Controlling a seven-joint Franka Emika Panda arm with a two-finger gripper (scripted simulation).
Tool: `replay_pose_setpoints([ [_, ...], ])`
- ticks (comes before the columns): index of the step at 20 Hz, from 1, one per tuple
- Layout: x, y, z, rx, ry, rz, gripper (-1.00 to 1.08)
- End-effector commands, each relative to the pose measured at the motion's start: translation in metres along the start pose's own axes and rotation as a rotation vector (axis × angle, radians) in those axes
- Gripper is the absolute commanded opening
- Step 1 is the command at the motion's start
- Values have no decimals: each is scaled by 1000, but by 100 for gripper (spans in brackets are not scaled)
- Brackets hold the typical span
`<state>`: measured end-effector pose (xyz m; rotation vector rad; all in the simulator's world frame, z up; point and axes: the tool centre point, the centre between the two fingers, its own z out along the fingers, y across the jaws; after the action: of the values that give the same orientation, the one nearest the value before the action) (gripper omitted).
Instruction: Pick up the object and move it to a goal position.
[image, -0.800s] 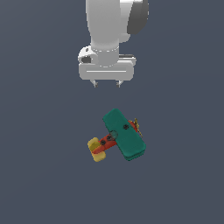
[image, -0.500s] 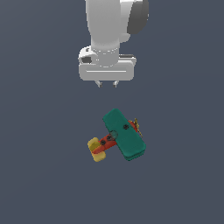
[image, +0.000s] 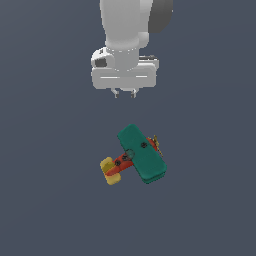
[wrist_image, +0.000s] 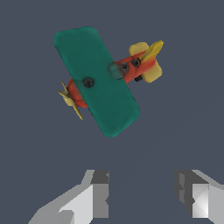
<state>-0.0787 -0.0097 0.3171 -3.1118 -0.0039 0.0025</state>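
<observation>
The object is a small toy biplane (image: 141, 152) with a broad teal wing, a red-orange body, a yellow tail and a tan propeller. It lies on the dark grey floor, below the hand in the exterior view. My gripper (image: 125, 93) hangs above the floor and apart from the plane, touching nothing. In the wrist view the plane (wrist_image: 96, 83) lies ahead of the two fingers, whose tips stand well apart. The gripper (wrist_image: 142, 194) is open with nothing between its fingers.
Only the flat dark grey floor (image: 45, 200) surrounds the plane. The white arm (image: 127, 30) rises out of the frame above the gripper.
In the exterior view the fingers have partly closed, so the two fingertips now appear closer together. The plane has not moved.
</observation>
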Motion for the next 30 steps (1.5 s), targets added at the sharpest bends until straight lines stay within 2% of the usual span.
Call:
replay_pose_setpoints([
  [1,1,-5,-8,7,21,-7,28],
  [7,5,-21,-36,30,96,-33,28],
  [17,5,-60,-102,57,270,-97,28],
  [30,-8,-115,-177,42,483,-186,28],
])
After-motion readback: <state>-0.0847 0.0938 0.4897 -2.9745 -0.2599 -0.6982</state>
